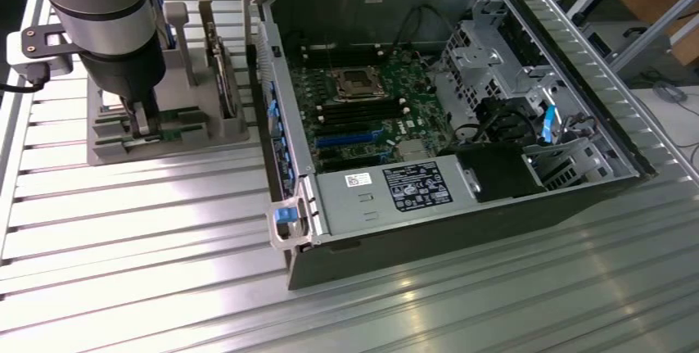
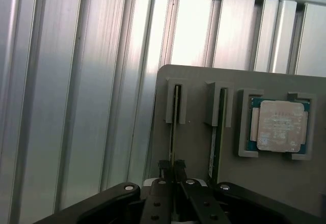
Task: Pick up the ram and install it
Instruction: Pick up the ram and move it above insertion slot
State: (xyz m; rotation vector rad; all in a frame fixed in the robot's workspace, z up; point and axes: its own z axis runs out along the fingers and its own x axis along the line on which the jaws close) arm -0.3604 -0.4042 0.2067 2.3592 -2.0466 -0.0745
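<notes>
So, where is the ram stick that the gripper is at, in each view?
Exterior view: the ram stick stands in the grey holder at the exterior view's left, under the gripper.
Wrist view: the ram stick stands edge-on in a slot of the grey holder, with the gripper shut on it.
Shared landmark: the grey holder.

Bench (image 1: pixel 131 230): ribbed bare metal, glossy. Tray (image 2: pixel 196 96) under gripper (image 2: pixel 172 168): matt grey plastic. Gripper: matt black. Ram (image 2: pixel 173 132) in gripper: green circuit board. Chip (image 2: pixel 277 127) beside: dull silver metal.
</notes>
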